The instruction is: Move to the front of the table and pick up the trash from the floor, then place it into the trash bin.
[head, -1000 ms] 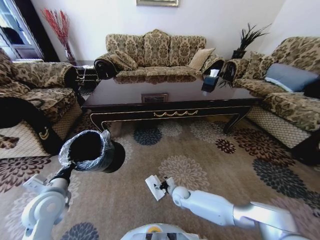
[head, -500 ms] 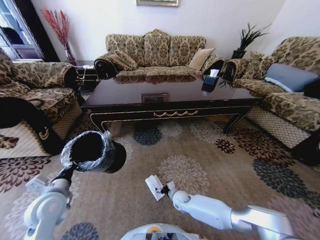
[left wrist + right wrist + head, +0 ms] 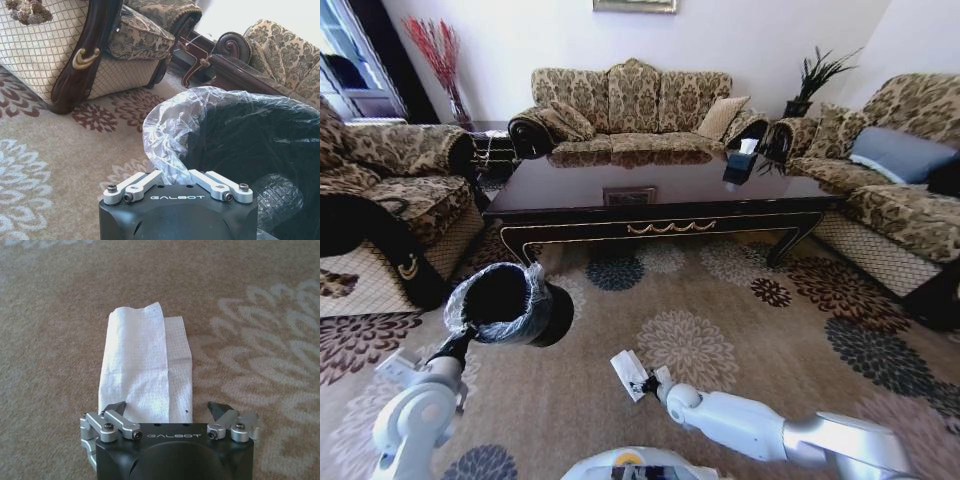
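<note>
The trash, a flat white folded wrapper (image 3: 137,370), lies on the patterned carpet (image 3: 260,315). My right gripper (image 3: 169,411) is open just over its near end, one fingertip (image 3: 116,407) on the paper and the other on bare carpet. From the head view the wrapper (image 3: 628,369) lies just ahead of my right gripper (image 3: 650,382). My left gripper (image 3: 176,176) is shut on the rim of the trash bin (image 3: 250,145), a black bucket with a crinkly clear liner. The bin (image 3: 500,300) hangs tilted above the carpet at my left. The dark brown table (image 3: 660,195) stands ahead.
Patterned sofas surround the table: one behind it (image 3: 630,105), one on the left (image 3: 390,190), one on the right (image 3: 900,190). A dark box (image 3: 740,162) sits on the tabletop. Open carpet lies between me and the table.
The right gripper has drawn slightly back toward me along the wrapper. The left arm has carried the bin a little to the right.
</note>
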You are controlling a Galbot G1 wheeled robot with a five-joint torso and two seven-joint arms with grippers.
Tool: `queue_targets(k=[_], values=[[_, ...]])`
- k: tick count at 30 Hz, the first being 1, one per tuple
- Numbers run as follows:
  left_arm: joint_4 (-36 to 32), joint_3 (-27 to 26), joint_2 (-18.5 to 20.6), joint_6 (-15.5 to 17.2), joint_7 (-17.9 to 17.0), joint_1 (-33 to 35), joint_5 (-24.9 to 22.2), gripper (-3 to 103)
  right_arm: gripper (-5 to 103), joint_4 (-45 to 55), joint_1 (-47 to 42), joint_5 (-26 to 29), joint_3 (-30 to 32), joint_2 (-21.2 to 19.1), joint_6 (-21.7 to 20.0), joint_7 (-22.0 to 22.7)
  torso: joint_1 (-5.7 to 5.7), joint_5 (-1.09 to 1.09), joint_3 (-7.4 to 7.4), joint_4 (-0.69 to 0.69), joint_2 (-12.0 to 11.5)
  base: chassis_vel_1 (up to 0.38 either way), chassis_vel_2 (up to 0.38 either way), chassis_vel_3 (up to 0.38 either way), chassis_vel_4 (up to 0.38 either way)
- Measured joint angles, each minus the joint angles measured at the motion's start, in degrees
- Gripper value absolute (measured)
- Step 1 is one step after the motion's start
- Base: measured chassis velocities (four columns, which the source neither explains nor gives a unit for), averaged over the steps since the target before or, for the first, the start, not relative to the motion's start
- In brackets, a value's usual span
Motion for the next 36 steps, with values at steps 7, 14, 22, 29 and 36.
queue_targets(k=[7, 14, 22, 29, 36], values=[[0.3, 0.0, 0.3, 0.0, 0.0, 0.0, 0.0, 3, 68, 0.9, 0.4, -0.9, -1.4, -0.2, -0.5, 0.6, 0.0, -0.02, -0.01, -0.01, 0.0, 0.0, 0.0, 0.0, 0.0], [0.9, 0.1, 0.2, -0.1, 0.2, -0.1, 0.3, 3, 46, 2.2, 1.2, -1.6, -2.6, -0.8, 0.3, 0.6, 0.0, 0.02, 0.01, 0.02, 0.0, 0.0, 0.0, 0.0, 0.0], [1.4, 0.7, 0.3, -0.3, 0.7, -0.5, 1.0, 3, 14, 5.1, 2.1, -2.1, -2.9, -1.5, 1.2, 2.3, 0.0, 0.01, 0.01, 0.01, 0.0, 0.0, 0.0, 0.0, 0.0], [1.8, 0.7, 0.6, -0.3, 0.8, -0.7, 1.1, 3, 0, 7.0, 3.7, -4.6, -4.0, -3.1, 3.0, 1.0, 0.0, 0.01, 0.01, 0.0, 0.0, 0.0, 0.0, 0.0, 0.0], [2.4, 1.0, 0.9, -0.5, 1.0, -0.7, 1.2, 3, 0, 9.5, 6.9, -10.4, -1.9, -5.2, 8.4, -2.2, 0.0, 0.01, 0.01, 0.0, 0.0, 0.0, 0.0, 0.0, 0.0]])
